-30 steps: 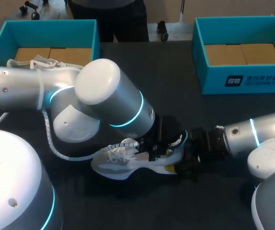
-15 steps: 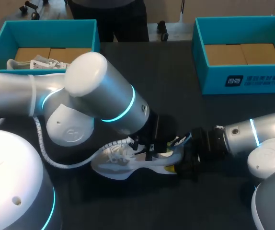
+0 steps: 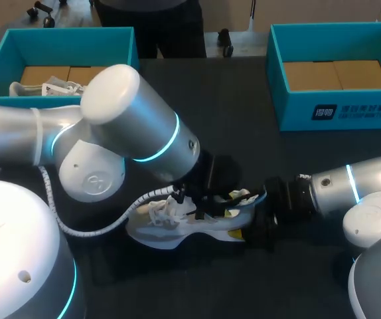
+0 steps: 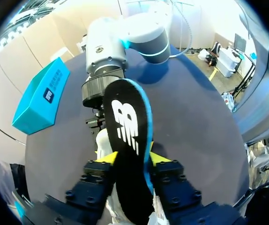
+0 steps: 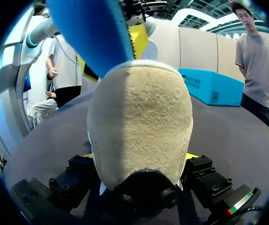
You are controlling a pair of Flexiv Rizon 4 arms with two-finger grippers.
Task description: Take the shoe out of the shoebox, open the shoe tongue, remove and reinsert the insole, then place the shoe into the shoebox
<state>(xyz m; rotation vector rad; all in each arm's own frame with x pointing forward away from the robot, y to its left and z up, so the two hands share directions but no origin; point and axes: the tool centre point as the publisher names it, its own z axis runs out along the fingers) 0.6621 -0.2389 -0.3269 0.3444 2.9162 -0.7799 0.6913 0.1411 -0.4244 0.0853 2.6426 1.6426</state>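
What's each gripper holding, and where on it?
The left gripper pinches the insole across its side edges; the right gripper clamps the shoe at the heel.

Head camera looks down from above and behind on the dark table [image 3: 243, 133]; 2 wrist cameras face each other, close on the white lace-up sneaker [image 3: 157, 232] all 3 views share.

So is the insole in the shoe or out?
At least partly out: the left gripper pinches the insole, which rises above the shoe. Its lower end is hidden.
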